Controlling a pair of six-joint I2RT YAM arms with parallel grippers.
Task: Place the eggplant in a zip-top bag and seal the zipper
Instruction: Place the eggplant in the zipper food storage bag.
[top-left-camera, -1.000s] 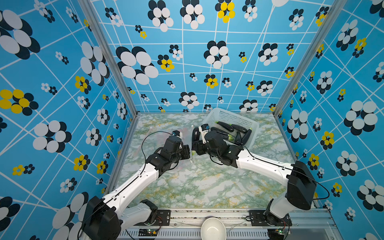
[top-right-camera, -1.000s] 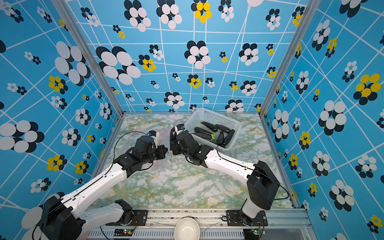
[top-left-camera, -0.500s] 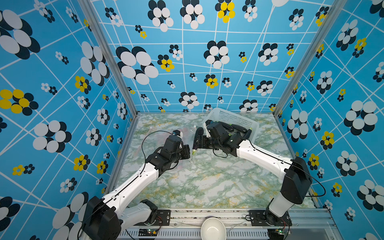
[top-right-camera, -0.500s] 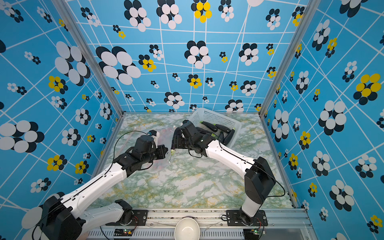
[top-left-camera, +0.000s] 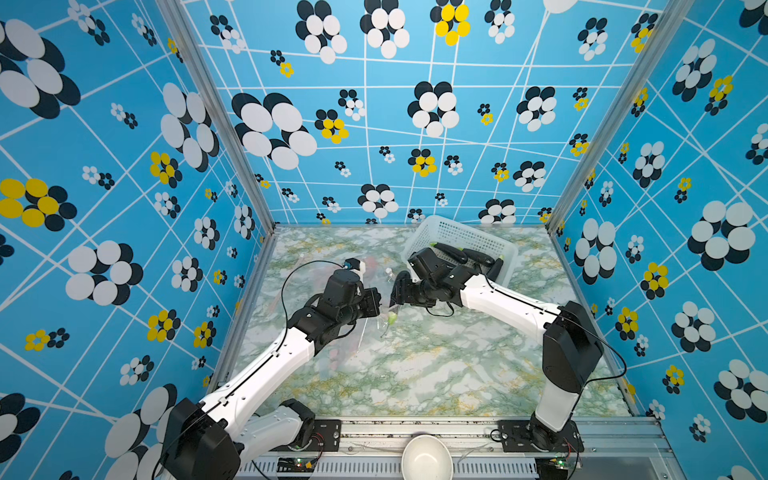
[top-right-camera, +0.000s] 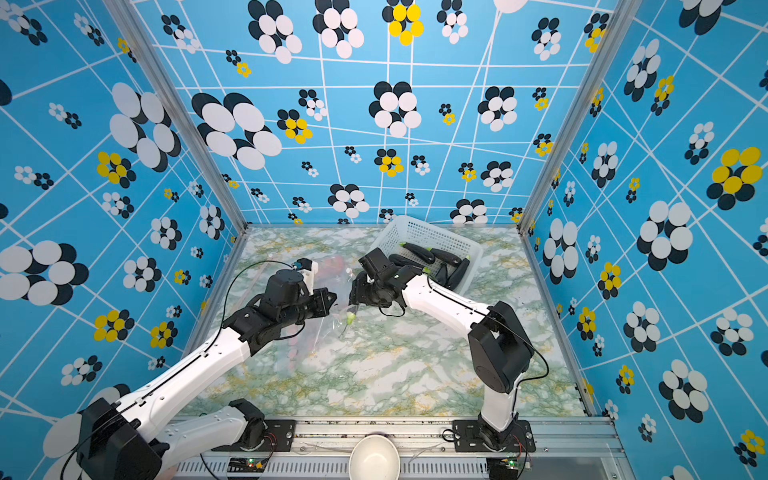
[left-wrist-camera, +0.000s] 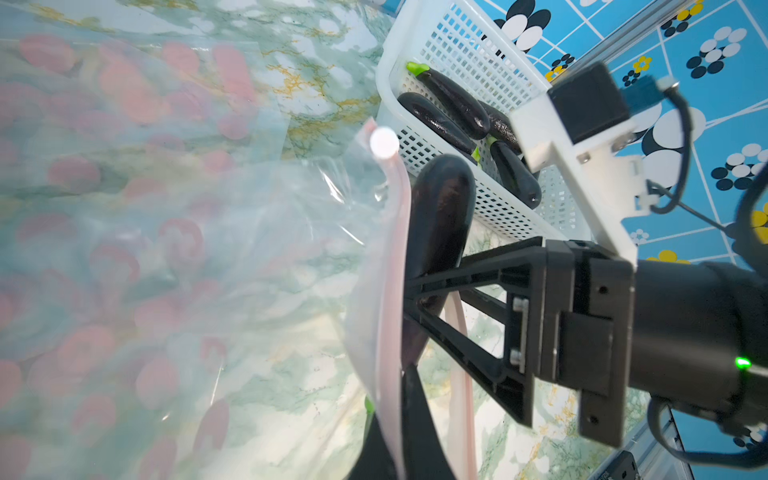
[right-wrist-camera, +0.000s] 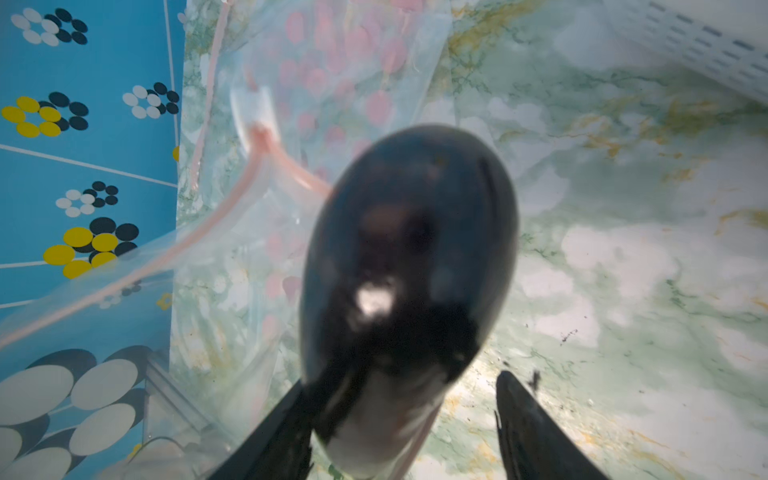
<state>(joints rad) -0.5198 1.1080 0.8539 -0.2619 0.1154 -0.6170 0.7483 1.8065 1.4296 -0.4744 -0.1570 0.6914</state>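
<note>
Pinching the zip-top bag (left-wrist-camera: 249, 232) tight at its zipper edge, the left gripper (top-left-camera: 376, 300) is holding it raised; the right gripper (right-wrist-camera: 402, 380) is standing wide around the eggplant (right-wrist-camera: 409, 232) in the bag's mouth.

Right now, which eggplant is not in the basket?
The eggplant standing in the mouth of the zip-top bag, between the open jaws of the right gripper. The other eggplants all lie in the white basket.

Green-veined marble tabletop (top-left-camera: 436, 365) carries a white basket (top-left-camera: 461, 235) and flat zip-top bags (left-wrist-camera: 137, 83).
</note>
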